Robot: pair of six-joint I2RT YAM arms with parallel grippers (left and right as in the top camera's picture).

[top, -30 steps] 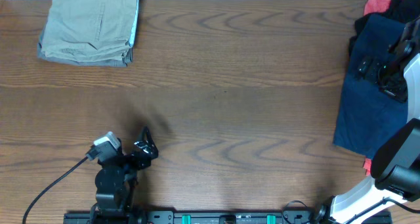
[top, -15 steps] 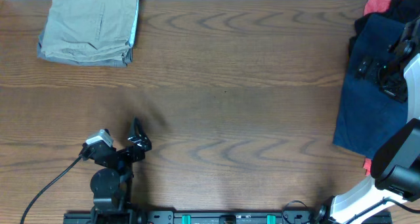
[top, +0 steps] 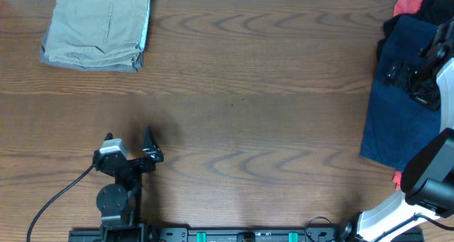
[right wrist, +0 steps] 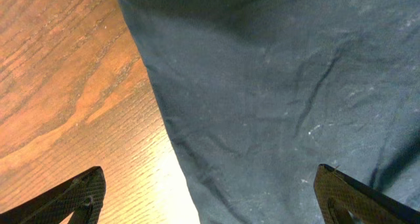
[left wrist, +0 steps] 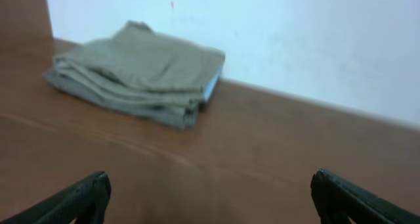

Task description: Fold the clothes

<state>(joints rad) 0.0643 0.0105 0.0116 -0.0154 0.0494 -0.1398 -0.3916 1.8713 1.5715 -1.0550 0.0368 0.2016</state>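
Wooden table [top: 248, 93], folded khaki shorts [top: 96, 28], navy garment [top: 392, 125]

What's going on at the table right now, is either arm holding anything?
Neither arm holds anything. The left gripper is open and empty over the table near its front left, facing a folded khaki garment at the far left corner. The right gripper is open above a navy garment spread at the right edge, with no cloth between its fingers. A red piece and a black piece lie beyond it.
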